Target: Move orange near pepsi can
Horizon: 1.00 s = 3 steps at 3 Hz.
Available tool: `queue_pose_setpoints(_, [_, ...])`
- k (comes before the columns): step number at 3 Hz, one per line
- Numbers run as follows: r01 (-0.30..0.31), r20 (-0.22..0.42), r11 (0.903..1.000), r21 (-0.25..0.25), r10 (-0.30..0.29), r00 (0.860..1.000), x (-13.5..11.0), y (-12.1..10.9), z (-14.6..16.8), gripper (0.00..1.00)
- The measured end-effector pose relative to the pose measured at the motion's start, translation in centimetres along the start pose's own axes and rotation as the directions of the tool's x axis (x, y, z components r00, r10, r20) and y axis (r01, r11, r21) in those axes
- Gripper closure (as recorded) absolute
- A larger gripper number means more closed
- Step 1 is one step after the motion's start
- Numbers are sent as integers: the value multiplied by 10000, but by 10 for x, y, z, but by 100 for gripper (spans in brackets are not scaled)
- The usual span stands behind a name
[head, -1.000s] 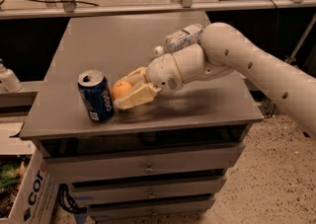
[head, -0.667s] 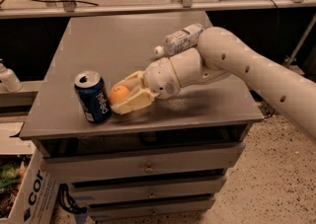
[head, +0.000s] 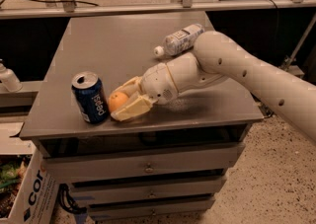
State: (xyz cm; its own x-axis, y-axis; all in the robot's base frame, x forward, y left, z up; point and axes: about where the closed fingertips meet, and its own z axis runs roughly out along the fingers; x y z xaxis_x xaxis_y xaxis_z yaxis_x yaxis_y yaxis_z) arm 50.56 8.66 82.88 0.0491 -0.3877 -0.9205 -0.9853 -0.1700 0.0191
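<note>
The end effector [head: 122,104] is letting go of the orange [head: 117,100] just beside the can [head: 90,97], near the front edge of the worktop [head: 113,45], so a careless release is risking the orange rolling off or a finger tipping the can.

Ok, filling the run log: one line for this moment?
gripper: letting go of orange | orange: close beside can | can: upright | bottle: lying behind

You see a water bottle [head: 180,39] lying on the grey table [head: 108,50], drawers [head: 148,166] beneath, a cardboard box [head: 34,196] beside.
</note>
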Motion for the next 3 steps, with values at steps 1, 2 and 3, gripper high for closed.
queue_pose_setpoints(1, [55, -143, 10000, 42, -55, 9999, 3, 1, 1, 59])
queue_pose_setpoints(2, [69, -220, 10000, 44, -68, 9997, 5, 1, 2, 36])
queue_pose_setpoints(3, [62, -256, 10000, 43, -61, 9997, 6, 1, 3, 13])
